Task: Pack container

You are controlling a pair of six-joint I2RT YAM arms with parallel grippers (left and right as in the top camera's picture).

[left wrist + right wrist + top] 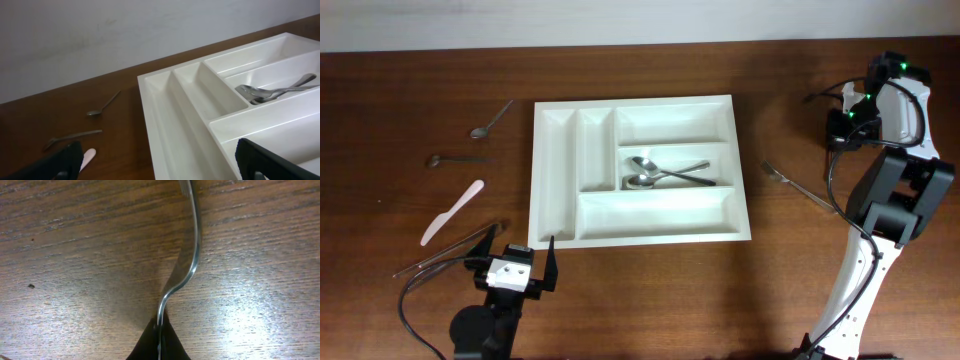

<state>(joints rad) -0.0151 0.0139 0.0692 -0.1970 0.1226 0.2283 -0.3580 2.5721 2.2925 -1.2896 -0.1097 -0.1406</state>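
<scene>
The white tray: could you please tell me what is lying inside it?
Two spoons lie crossed in the middle right compartment of the tray. The other four compartments look empty from overhead. A finger of the left pincer overlaps only the near left corner rim.

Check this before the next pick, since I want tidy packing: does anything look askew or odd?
One small thing: the two spoons in the container's middle compartment lie crossed over each other rather than side by side. Nothing looks spilled or damaged.
</scene>
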